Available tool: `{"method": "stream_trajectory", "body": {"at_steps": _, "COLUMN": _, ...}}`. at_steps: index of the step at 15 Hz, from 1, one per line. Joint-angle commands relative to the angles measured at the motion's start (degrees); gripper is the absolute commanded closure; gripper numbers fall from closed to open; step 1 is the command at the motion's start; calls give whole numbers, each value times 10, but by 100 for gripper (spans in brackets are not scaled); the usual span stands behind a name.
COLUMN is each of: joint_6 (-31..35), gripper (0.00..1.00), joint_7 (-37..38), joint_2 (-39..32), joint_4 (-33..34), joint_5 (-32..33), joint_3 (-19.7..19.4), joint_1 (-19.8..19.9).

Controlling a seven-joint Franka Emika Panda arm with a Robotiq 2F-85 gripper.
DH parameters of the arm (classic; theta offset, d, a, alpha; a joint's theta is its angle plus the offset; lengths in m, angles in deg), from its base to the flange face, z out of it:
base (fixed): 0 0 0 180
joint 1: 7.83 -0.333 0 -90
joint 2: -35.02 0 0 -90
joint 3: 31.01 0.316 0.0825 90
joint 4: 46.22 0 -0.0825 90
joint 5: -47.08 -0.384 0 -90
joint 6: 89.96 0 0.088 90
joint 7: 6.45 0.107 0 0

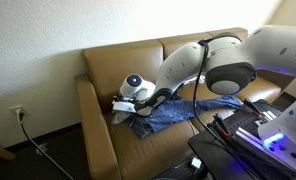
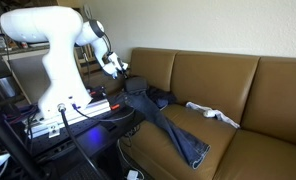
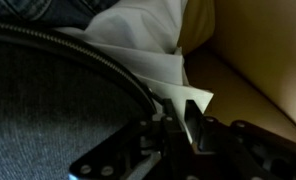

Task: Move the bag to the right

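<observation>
Leather, tan and smooth, covers the sofa [image 2: 218,75] on whose seat everything lies. The bag [image 3: 48,125] fills the lower left of the wrist view: coarse grey woven fabric, edged by a dark curved zipper. In an exterior view the bag [image 2: 138,87] is a dark rounded mound at the end of the seat nearest the robot. It touches the upper end of the blue denim jeans [image 2: 173,125], which stretch long and rumpled across the cushion. A white cloth [image 3: 148,45], creased into sharp folds, lies against the bag's edge, and its point runs down to the tool [image 3: 180,125]. The tool's fingers stand close together at that fold; whether they pinch cloth or bag cannot be told. The white arm [image 1: 203,60] hides much of the seat.
</observation>
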Motion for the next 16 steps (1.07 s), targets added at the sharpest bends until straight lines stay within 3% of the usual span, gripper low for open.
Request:
{"method": "stream_trajectory", "body": {"at_steps": 1, "joint_6": -25, "gripper": 100, "joint_7": -48, "joint_2": 0, "joint_4": 4, "joint_5": -43, "joint_3": 23, "joint_1": 19}}
{"method": "stream_trajectory", "body": {"at_steps": 5, "joint_6": -99, "gripper": 100, "joint_7": -67, "joint_2": 10, "joint_4": 20, "joint_5": -59, "joint_3": 56, "joint_1": 42}}
{"method": "stream_trajectory", "body": {"at_steps": 8, "joint_6": -142, "gripper": 100, "joint_7": -59, "joint_2": 24, "joint_4": 25, "joint_5": -66, "joint_3": 60, "joint_1": 49}}
{"method": "stream_trajectory", "body": {"at_steps": 11, "joint_6": -120, "gripper": 100, "joint_7": -40, "joint_2": 55, "joint_4": 10, "joint_5": -73, "joint_3": 59, "joint_1": 52}}
{"method": "stream_trajectory", "body": {"at_steps": 15, "joint_6": -59, "gripper": 100, "joint_7": 12, "joint_2": 124, "joint_4": -40, "joint_5": -79, "joint_3": 21, "joint_1": 45}}
{"method": "stream_trajectory", "body": {"at_steps": 16, "joint_6": -60, "gripper": 74, "joint_7": 17, "joint_2": 136, "joint_4": -48, "joint_5": -75, "joint_3": 14, "joint_1": 43}}
